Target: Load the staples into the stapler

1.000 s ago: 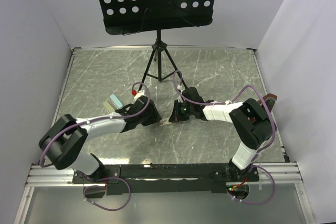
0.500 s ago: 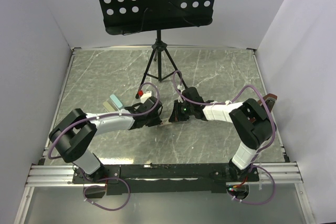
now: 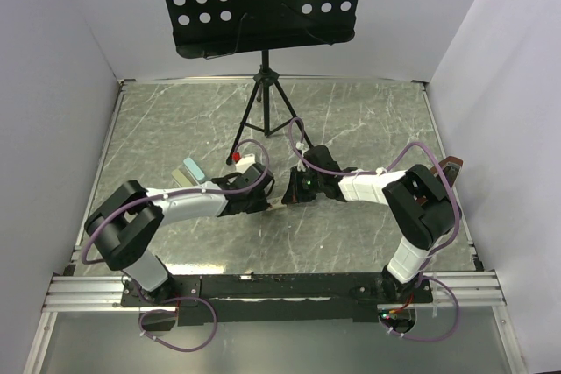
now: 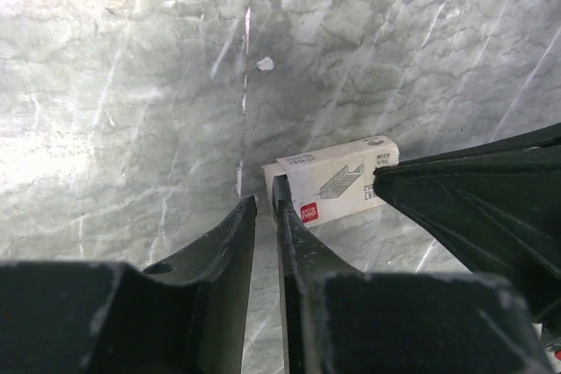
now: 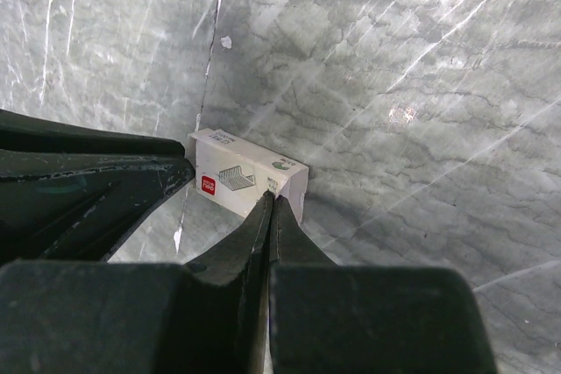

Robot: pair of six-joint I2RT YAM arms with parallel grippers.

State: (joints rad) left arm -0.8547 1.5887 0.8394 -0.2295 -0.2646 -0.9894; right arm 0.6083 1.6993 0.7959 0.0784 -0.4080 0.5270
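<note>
The staples box [image 4: 337, 183], a small white carton with a red mark, lies flat on the marble table between my two grippers; it also shows in the right wrist view [image 5: 235, 178]. My left gripper [image 4: 265, 192] is at the box's left end with its jaws a narrow slit apart and nothing between them; one fingertip [image 4: 280, 185] touches the box's corner. My right gripper [image 5: 273, 201] is shut, its tips resting on the top edge of the box's other end. From above, the left gripper [image 3: 261, 194] and the right gripper [image 3: 291, 194] almost meet. A pale teal stapler [image 3: 188, 171] lies behind the left arm. No staple strip shows.
A black music stand on a tripod [image 3: 263, 111] rises at the back centre, its legs just behind the grippers. A dark brown object [image 3: 452, 166] sits at the table's right edge. Walls close off the table [image 3: 368, 120] on the left, back and right.
My left arm has swung right and nearly closed its gripper at the box's left end. The right arm and the box have not moved.
</note>
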